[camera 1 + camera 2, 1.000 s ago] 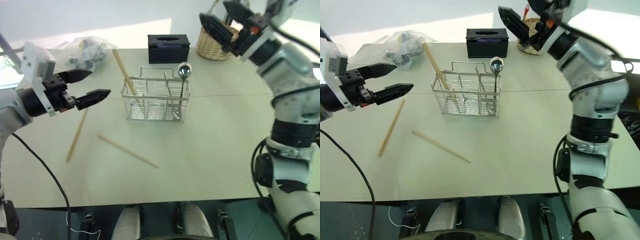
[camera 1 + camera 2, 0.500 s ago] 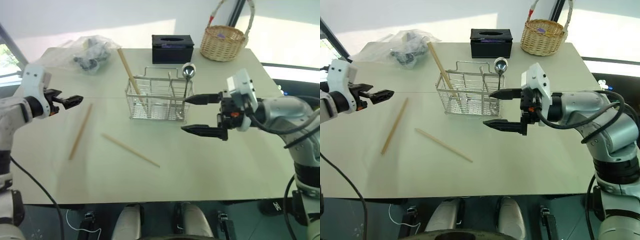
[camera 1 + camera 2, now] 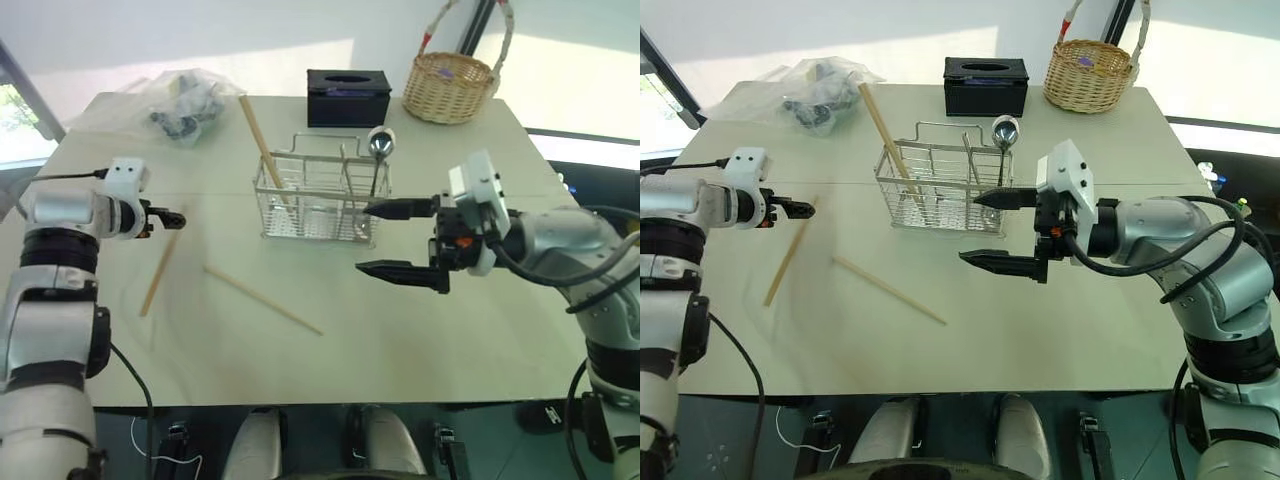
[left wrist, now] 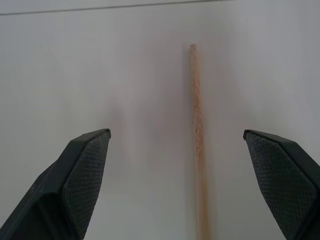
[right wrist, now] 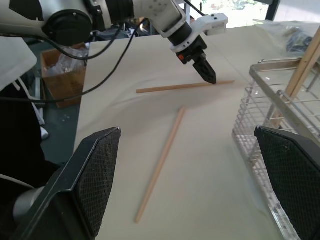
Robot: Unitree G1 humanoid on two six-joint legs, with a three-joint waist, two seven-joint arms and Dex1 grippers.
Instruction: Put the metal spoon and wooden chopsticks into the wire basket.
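Wooden chopsticks, pale tan: one already stands tilted in the silver wire-grid basket [image 3: 318,198], next to the shiny round-bowled metal spoon [image 3: 379,146] at its right end. Two sticks are left flat on the beige table [image 3: 480,340]: left stick [image 3: 160,272], middle stick [image 3: 262,299].

Change over the last second: left gripper [image 3: 172,216] has dropped from mid-air to just over the left stick's far end, fingers spread wide, stick lying between them in the wrist view. Right gripper [image 3: 398,238] has swung down in front of the basket, spread, empty.

Looks like a pick on the left stick is next.
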